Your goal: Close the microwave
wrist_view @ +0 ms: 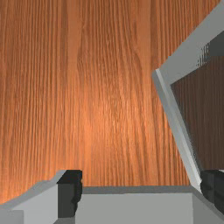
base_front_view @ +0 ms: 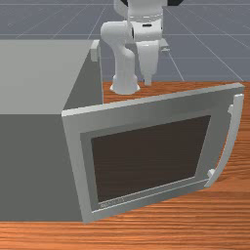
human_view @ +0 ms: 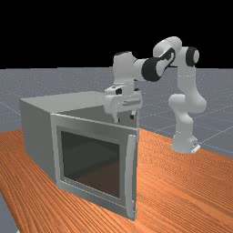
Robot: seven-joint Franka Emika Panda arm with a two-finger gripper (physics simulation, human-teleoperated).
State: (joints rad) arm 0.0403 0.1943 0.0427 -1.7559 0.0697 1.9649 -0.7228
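The grey microwave (base_front_view: 31, 166) stands at the front view's left, its door (base_front_view: 139, 122) swung wide open toward the front view's right. A pale curved handle (base_front_view: 231, 141) runs along the door's free edge; the far view has this handle (human_view: 130, 170) too. In the far view my gripper (human_view: 125, 118) points down with its two fingers apart, seen against the top part of the door (human_view: 93, 124). The front view puts my hand beyond the door. In the wrist view the gripper (wrist_view: 141, 191) is open, with a grey surface between and below its fingers and the slanted door (wrist_view: 186, 52) beside them.
The wooden table (human_view: 191, 182) extends around the microwave and toward the arm's base (human_view: 184, 143). In the front view the base (base_front_view: 125, 83) stands at the table's far edge, beyond the door. The microwave's side wall (base_front_view: 85, 80) rises next to the door opening.
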